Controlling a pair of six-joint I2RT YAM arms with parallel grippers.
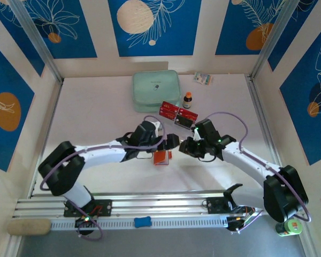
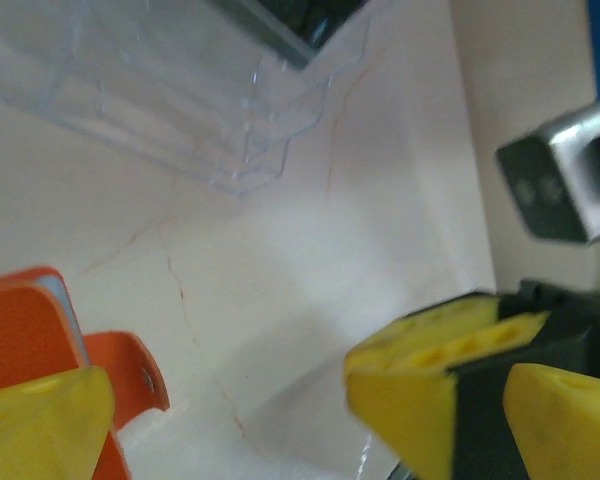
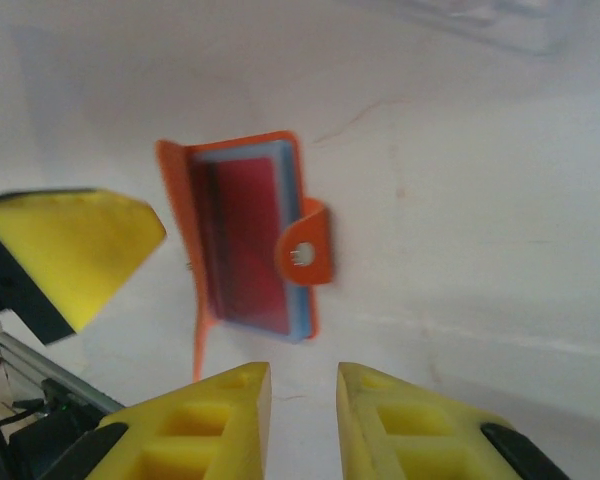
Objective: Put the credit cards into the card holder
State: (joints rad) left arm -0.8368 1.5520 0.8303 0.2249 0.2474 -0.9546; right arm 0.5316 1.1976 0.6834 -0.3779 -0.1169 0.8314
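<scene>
The orange card holder [image 1: 161, 157] lies open on the table between both arms. In the right wrist view the card holder [image 3: 245, 240] shows a red card [image 3: 250, 235] in its grey-blue pocket, snap tab to the right. My right gripper [image 3: 303, 400] sits just right of it, jaws a narrow gap apart with nothing between. My left gripper [image 2: 310, 420] is wide open, with the card holder [image 2: 20, 335] at its left finger. Several red credit cards [image 1: 168, 111] and a black one stand in a clear rack behind.
A mint-green zipped pouch [image 1: 156, 91] lies at the back, with a small brown bottle [image 1: 188, 99] and a small packet [image 1: 203, 78] to its right. A clear plastic card rack stands beyond the holder. The two grippers [image 1: 177, 144] nearly meet.
</scene>
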